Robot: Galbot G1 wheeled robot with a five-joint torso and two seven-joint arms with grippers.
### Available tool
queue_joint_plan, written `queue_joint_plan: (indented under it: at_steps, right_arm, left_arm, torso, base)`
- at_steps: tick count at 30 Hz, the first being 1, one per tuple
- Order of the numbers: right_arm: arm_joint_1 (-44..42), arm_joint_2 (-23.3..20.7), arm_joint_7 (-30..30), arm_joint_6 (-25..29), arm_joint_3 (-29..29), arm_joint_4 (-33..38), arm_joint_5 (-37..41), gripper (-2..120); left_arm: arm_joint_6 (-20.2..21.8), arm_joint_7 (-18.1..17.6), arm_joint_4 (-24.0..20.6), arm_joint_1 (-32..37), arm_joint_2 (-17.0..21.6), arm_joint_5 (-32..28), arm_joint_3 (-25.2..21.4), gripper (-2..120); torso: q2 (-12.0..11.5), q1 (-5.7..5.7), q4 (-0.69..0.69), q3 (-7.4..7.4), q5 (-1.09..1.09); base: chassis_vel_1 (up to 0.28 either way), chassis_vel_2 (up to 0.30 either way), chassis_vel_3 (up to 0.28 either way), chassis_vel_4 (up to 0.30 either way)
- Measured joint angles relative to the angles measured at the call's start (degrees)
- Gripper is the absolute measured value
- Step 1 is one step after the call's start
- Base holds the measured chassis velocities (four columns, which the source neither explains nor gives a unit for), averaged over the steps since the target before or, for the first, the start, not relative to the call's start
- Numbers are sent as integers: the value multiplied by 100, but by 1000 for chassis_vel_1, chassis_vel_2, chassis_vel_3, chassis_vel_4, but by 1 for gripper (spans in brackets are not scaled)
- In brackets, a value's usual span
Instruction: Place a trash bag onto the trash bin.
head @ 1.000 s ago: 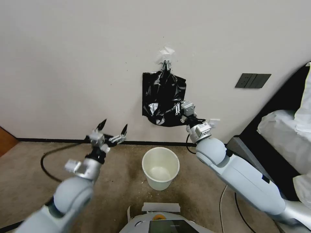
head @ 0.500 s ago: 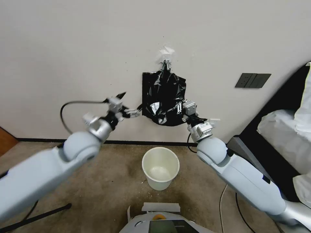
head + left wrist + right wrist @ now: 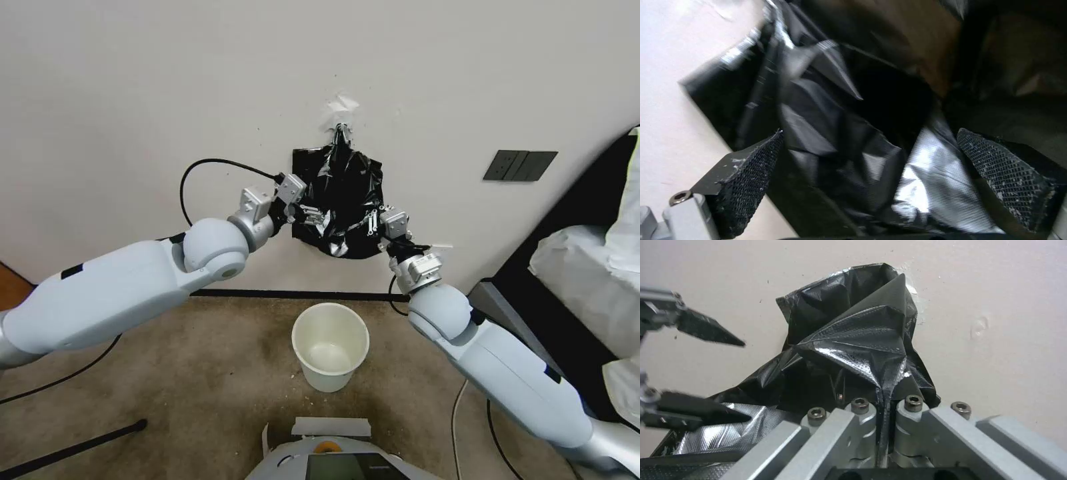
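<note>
The glossy black trash bag (image 3: 343, 190) hangs from a taped hook on the wall, above the cream-white trash bin (image 3: 330, 381), which stands upright on the carpet. My right gripper (image 3: 369, 224) is at the bag's lower right, shut on a pinched fold of the film (image 3: 882, 396). My left gripper (image 3: 318, 214) is open at the bag's lower left. In the left wrist view its mesh-padded fingers (image 3: 751, 180) stand wide apart with the bag's silvery creases (image 3: 916, 180) between them. The right wrist view shows the left gripper (image 3: 744, 380) open beside the bag (image 3: 853, 340).
White tape (image 3: 341, 109) holds the hook on the wall. A dark switch plate (image 3: 520, 166) sits on the wall to the right. Dark furniture with white wrapped bundles (image 3: 587, 267) stands at the right. A black cable (image 3: 60, 380) lies on the carpet at the left.
My left arm has swung up from low at the left to the bag's left side, gripper still open. The right gripper has kept its hold on the bag, rising slightly.
</note>
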Motion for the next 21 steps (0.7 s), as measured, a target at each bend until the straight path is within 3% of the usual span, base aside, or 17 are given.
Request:
queue_joint_plan:
  at_steps: [13,14,15,21]
  right_arm:
    - [-42,-40,0,14,44,43,55,0]
    - [-15,-59,0,16,40,49,78,0]
    - [-15,-59,0,16,40,49,78,0]
    - [9,-101,6,18,65,89,159,0]
  left_arm:
    - [79,-40,220,-65,-311,-120,177,97]
    - [231,-176,247,-144,-364,-156,231,82]
    - [231,-176,247,-144,-364,-156,231,82]
    - [476,-198,204,-273,-372,-239,389,54]
  torso:
    - [0,0,0,0,0]
    - [0,0,0,0,0]
    - [0,0,0,0,0]
    - [1,0,0,0,0]
  base:
    - [0,0,0,0]
    - [0,0,0,0]
    - [0,0,0,0]
    - [0,0,0,0]
